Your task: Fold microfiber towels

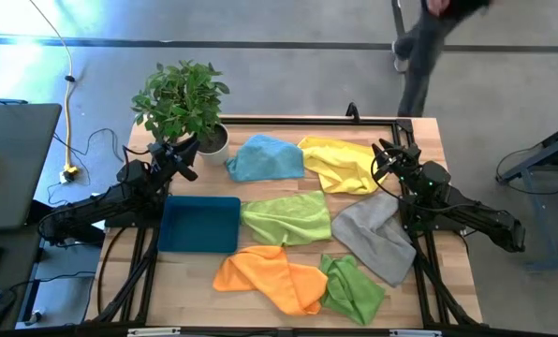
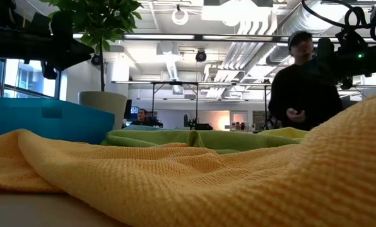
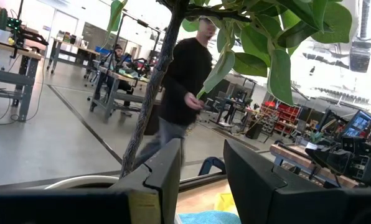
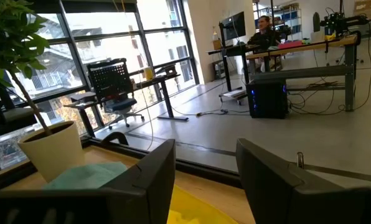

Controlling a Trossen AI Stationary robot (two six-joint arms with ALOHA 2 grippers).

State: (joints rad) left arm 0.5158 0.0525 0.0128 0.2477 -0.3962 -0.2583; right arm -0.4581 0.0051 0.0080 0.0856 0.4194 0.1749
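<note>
Showing light blue towel point(image 1: 265, 157), yellow towel point(image 1: 340, 164), lime green towel point(image 1: 286, 218), grey towel point(image 1: 380, 235), orange towel point(image 1: 270, 277), second lime green towel point(image 1: 354, 290), dark teal tray point(image 1: 200, 224), white pot point(image 1: 214, 143), pale striped wooden table point(image 1: 438, 159).

No readable text, label, brand, number or sign appears anywhere: not on the towels, the tray, the arms, or in the room behind

Grey floor point(image 1: 288, 75), desks, perhaps office
</note>
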